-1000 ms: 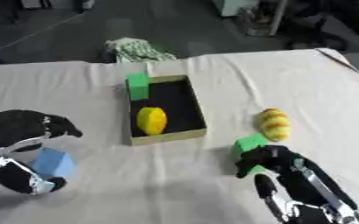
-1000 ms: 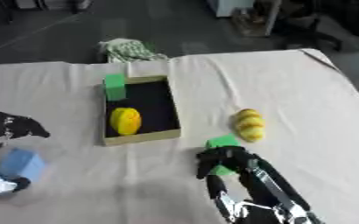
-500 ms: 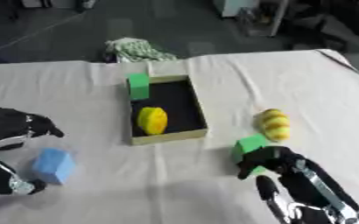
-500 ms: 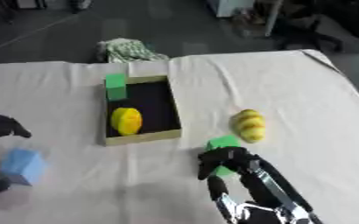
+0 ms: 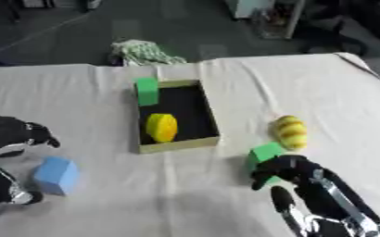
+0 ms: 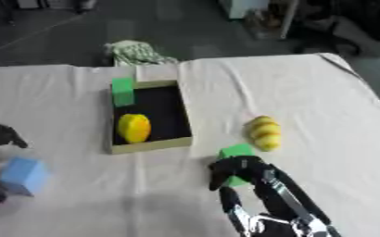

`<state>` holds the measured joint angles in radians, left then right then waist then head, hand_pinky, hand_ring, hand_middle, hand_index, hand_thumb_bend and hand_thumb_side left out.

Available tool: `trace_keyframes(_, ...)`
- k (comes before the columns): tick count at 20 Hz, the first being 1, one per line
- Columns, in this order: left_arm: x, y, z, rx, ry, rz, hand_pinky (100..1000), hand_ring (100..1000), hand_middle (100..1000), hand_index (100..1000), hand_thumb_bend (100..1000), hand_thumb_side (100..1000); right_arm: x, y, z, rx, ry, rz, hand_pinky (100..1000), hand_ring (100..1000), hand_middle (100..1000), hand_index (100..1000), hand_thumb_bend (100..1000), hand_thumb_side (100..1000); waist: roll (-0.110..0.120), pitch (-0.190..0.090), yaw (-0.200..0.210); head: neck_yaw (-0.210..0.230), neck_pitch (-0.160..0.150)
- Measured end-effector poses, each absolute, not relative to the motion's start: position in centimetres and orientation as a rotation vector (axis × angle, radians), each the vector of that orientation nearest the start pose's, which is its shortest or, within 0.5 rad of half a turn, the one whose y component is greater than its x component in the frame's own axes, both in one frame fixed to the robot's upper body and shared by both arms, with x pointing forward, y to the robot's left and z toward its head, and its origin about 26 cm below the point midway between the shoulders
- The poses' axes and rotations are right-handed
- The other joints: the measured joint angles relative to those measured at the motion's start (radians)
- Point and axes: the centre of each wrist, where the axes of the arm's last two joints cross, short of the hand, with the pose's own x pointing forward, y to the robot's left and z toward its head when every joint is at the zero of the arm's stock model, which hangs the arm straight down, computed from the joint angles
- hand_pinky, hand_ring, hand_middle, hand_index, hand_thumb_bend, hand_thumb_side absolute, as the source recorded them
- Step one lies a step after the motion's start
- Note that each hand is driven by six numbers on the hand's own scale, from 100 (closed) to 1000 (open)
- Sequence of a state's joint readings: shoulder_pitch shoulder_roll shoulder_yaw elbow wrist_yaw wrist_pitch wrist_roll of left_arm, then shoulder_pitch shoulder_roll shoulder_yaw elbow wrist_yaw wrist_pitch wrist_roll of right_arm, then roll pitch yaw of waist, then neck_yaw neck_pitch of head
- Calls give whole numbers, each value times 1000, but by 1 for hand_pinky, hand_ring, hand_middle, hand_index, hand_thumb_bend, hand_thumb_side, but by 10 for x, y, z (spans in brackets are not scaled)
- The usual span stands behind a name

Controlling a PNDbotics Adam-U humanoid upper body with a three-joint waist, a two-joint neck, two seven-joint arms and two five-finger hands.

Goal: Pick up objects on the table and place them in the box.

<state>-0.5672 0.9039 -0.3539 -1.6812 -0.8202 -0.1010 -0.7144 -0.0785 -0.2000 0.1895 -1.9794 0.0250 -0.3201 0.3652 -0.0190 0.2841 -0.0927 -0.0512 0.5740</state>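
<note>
The box [image 5: 178, 145] is sitting near the middle of the cloth-covered table [image 5: 88, 88], its long side running away from the robot. A yellow rounded object [image 5: 161, 127] is lying inside it toward the near end, and a green block [image 5: 147, 90] is standing at the far left corner, leaning on the box wall. Outside the box, a yellow ridged object [image 5: 290, 132] is lying to its right, well apart from it. Just in front of that, a second green block [image 5: 264, 152] is resting on the table with the right hand [image 5: 287, 170] hanging in front of it, well above the table; the fingers are overlapping the block in the view, but they are not touching or gripping it. A blue block [image 5: 56, 174] is lying on the table at the left. The left hand [image 5: 11, 134] is hanging beside it at the left edge, apart from the block, fingers open and holding nothing. A striped cloth bundle [image 5: 144, 52] is lying at the table's far edge.
</note>
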Motion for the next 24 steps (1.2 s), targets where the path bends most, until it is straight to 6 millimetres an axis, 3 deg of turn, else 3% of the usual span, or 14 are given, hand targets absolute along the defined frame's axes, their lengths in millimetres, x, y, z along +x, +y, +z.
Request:
trace_keyframes(8, 364, 308, 217, 984, -1001, -1981, 799, 747, 756, 868, 425, 450, 270, -214, 116, 288, -2247, 794, 724, 581, 552, 765, 100, 401, -2, 0, 0, 3, 0)
trace_keyframes(15, 365, 306, 215, 972, -1018, -1985, 758, 619, 597, 746, 363, 417, 270, -214, 116, 288, -2247, 794, 723, 581, 551, 765, 100, 402, -2, 0, -1, 5, 0)
trace_keyframes(19, 362, 300, 220, 942, -1051, -2008, 736, 560, 516, 678, 317, 393, 270, -214, 116, 288, -2247, 793, 723, 581, 550, 765, 100, 402, 1, 0, -2, 4, 0)
trace_keyframes(24, 355, 285, 243, 930, -1138, -2033, 734, 562, 516, 680, 265, 365, 270, -214, 116, 287, -2246, 792, 723, 581, 550, 765, 100, 404, 5, 0, -3, 0, 0)
